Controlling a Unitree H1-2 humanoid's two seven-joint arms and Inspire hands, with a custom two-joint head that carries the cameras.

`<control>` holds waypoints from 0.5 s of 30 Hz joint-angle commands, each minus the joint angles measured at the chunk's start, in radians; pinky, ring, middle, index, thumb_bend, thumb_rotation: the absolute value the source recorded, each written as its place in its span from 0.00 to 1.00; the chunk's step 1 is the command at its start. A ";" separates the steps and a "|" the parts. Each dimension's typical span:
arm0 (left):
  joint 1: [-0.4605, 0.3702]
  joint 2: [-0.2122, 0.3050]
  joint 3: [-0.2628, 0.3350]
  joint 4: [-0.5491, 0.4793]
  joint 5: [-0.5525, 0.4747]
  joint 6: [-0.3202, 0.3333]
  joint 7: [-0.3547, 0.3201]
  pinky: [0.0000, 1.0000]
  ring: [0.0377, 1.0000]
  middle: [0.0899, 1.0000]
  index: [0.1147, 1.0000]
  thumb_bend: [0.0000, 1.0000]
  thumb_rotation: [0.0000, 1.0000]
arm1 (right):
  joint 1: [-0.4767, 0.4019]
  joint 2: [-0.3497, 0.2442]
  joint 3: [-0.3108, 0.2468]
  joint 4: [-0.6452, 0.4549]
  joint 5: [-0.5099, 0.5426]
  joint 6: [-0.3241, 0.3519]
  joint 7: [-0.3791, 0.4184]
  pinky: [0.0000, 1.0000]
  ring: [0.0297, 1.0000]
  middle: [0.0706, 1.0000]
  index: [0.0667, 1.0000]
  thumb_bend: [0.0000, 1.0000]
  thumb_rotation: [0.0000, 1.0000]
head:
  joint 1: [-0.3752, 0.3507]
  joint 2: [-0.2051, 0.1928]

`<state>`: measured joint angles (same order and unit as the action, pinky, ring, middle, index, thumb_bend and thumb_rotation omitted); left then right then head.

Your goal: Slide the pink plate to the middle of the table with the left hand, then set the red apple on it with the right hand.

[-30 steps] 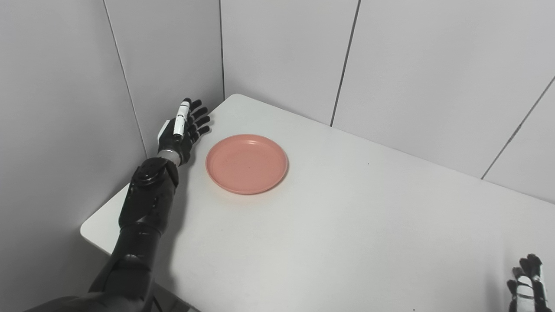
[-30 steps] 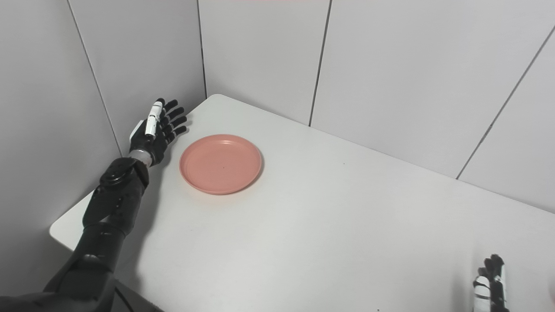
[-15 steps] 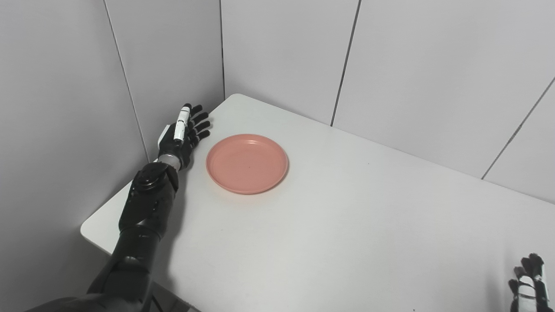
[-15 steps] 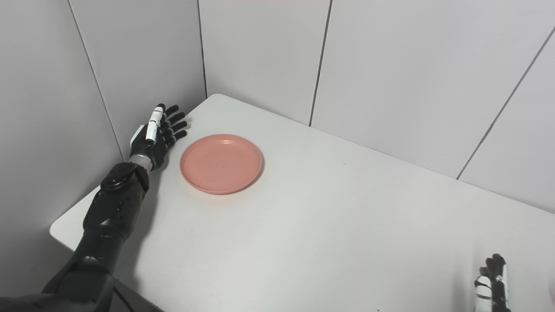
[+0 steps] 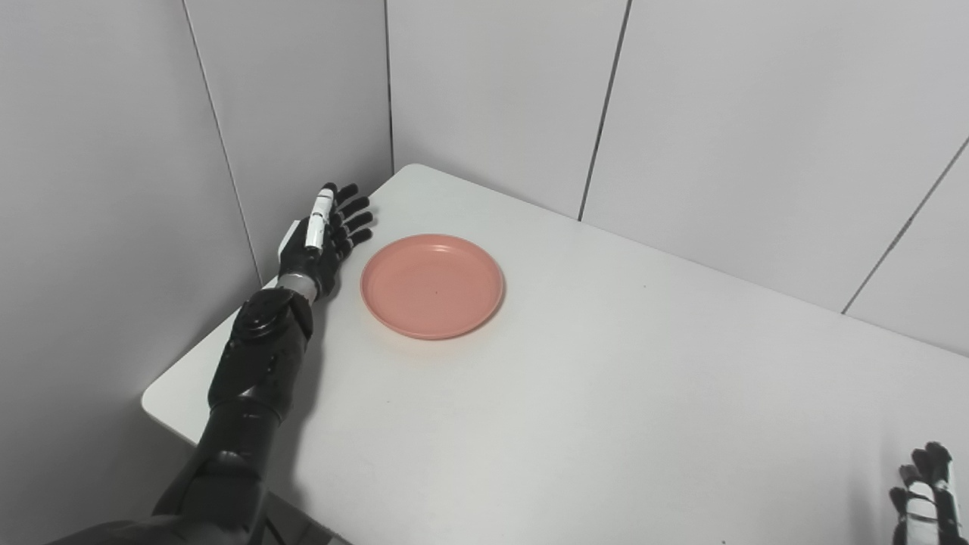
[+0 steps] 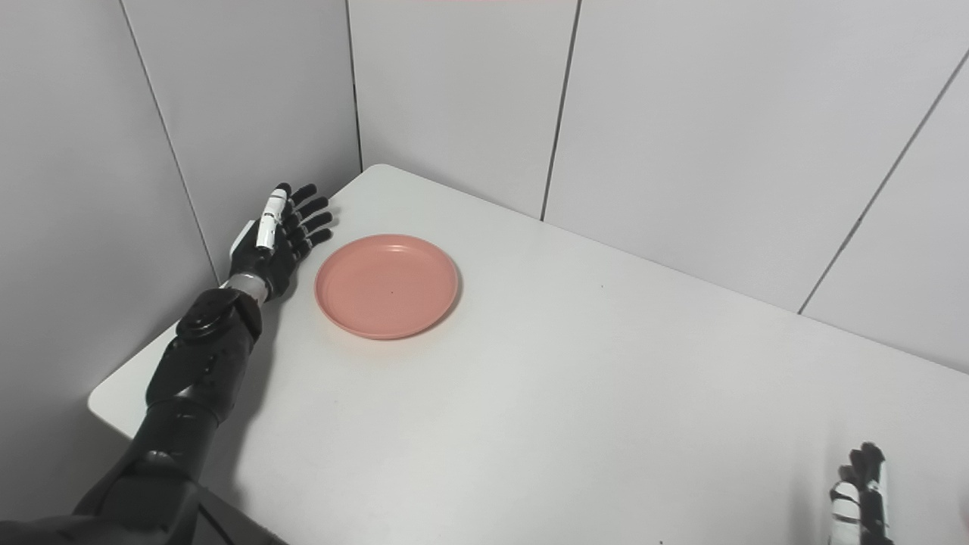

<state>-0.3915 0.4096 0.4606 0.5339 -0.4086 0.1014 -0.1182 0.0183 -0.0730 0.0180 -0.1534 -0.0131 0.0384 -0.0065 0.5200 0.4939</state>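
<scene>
Pink plate [image 5: 431, 285] just right of left hand [image 5: 322, 241] fingers [image 5: 354, 220], seemingly untouched.

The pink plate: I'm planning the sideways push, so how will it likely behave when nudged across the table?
The round pink plate looks shallow and lies flat, so it should slide, not tip. The smooth white table probably offers little friction. Its low rim may let the open left hand ride over it.

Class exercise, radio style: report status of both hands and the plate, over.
Left hand open, beside pink plate, not touching. Right hand at bottom edge, mostly cut off. Apple not in view. Path to table middle unobstructed.
</scene>
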 commanded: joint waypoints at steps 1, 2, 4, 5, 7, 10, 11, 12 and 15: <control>-0.007 0.000 -0.011 -0.026 -0.009 -0.009 -0.013 0.86 0.87 0.86 0.83 0.34 1.00 | -0.018 0.002 -0.002 -0.042 0.005 0.014 0.011 1.00 1.00 1.00 1.00 0.00 1.00 | -0.001 0.001; -0.005 -0.004 -0.013 -0.035 -0.008 -0.004 -0.010 0.86 0.87 0.86 0.83 0.34 1.00 | -0.018 0.003 -0.002 -0.045 0.005 0.018 0.010 1.00 1.00 1.00 1.00 0.00 1.00 | -0.001 0.001; -0.005 -0.010 -0.016 -0.033 -0.005 -0.005 -0.007 0.87 0.86 0.86 0.83 0.35 1.00 | -0.017 0.005 -0.002 -0.046 0.004 0.016 0.008 1.00 1.00 1.00 1.00 0.00 1.00 | -0.001 0.003; -0.003 -0.014 -0.019 -0.039 -0.005 -0.002 -0.008 0.87 0.86 0.86 0.83 0.36 1.00 | -0.017 0.006 -0.002 -0.047 0.004 0.017 0.008 1.00 1.00 1.00 1.00 0.00 1.00 | -0.001 0.004; 0.000 -0.019 -0.026 -0.049 -0.004 0.004 -0.011 0.88 0.87 0.86 0.84 0.36 1.00 | -0.016 0.007 -0.002 -0.049 0.003 0.020 0.007 1.00 1.00 1.00 1.00 0.00 1.00 | -0.001 0.005; 0.001 -0.025 -0.032 -0.062 -0.007 0.017 -0.009 0.89 0.87 0.87 0.84 0.36 1.00 | -0.016 0.007 -0.002 -0.051 0.000 0.024 0.006 1.00 1.00 1.00 1.00 0.00 1.00 | -0.001 0.005; 0.001 -0.028 -0.032 -0.068 -0.011 0.026 -0.004 0.88 0.87 0.86 0.84 0.35 1.00 | -0.016 0.007 -0.002 -0.052 -0.001 0.025 0.007 1.00 1.00 1.00 1.00 0.00 1.00 | -0.001 0.005; 0.000 -0.031 -0.032 -0.073 -0.013 0.033 -0.001 0.88 0.87 0.86 0.84 0.35 1.00 | -0.016 0.007 -0.001 -0.053 -0.001 0.026 0.007 1.00 1.00 1.00 1.00 0.00 1.00 | -0.001 0.005; 0.006 -0.040 -0.037 -0.103 -0.009 0.055 0.009 0.88 0.87 0.86 0.84 0.34 1.00 | -0.017 0.004 -0.002 -0.046 0.002 0.016 0.010 1.00 1.00 1.00 1.00 0.00 1.00 | -0.001 0.006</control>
<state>-0.3749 0.3661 0.4262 0.4542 -0.4091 0.1443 -0.1167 0.0189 -0.0691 0.0184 -0.1645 -0.0132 0.0670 -0.0066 0.5200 0.4985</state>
